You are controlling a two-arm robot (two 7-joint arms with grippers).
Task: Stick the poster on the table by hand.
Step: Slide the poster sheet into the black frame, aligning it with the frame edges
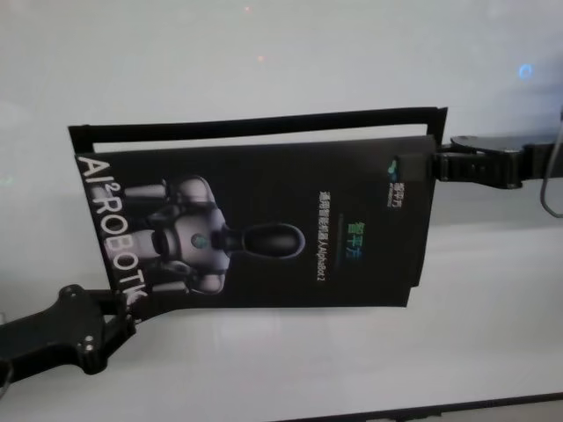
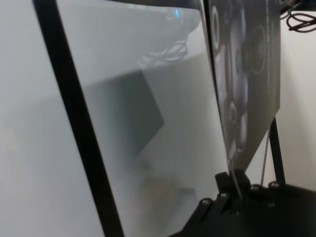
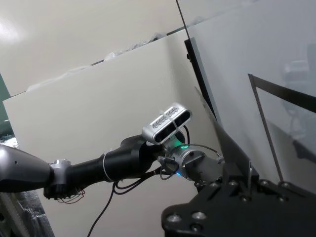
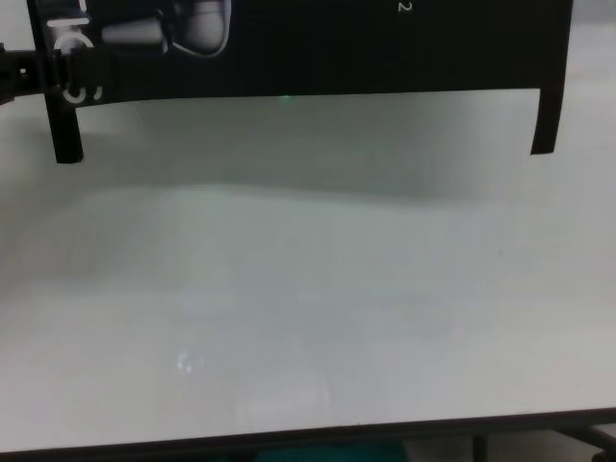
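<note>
- i have the poster (image 1: 264,220) hung in the air between both arms, above the white table (image 1: 290,369); it casts a shadow on the surface, so i judge it is not stuck down yet.
- the left gripper (image 1: 113,309) is closed on the poster's edge by the white lettering, and the right gripper (image 1: 433,165) is closed on the opposite edge. holding two opposite edges keeps the thin sheet taut, which i reckon is why it does not sag.
- black frame strips (image 1: 264,123) run past the poster's far edge and corners, flat on the table, marking the poster's place by my reading.
- the head view alone shows both grips at once and the whole print: the grey robot picture and lettering.
- the chest view shows what the head view cannot: the poster's lower edge (image 4: 308,87) hangs clear of the table, with the black frame's two side strips showing at the corners (image 4: 546,120).
- the left wrist view shows the sheet almost edge-on (image 2: 247,74), pinched between that gripper's fingertips (image 2: 232,180), with a strip (image 2: 74,123) of the black frame crossing close to the lens.
- the right wrist view shows the poster's plain back (image 3: 256,74) and, farther off, the left arm (image 3: 123,160) reaching in.
</note>
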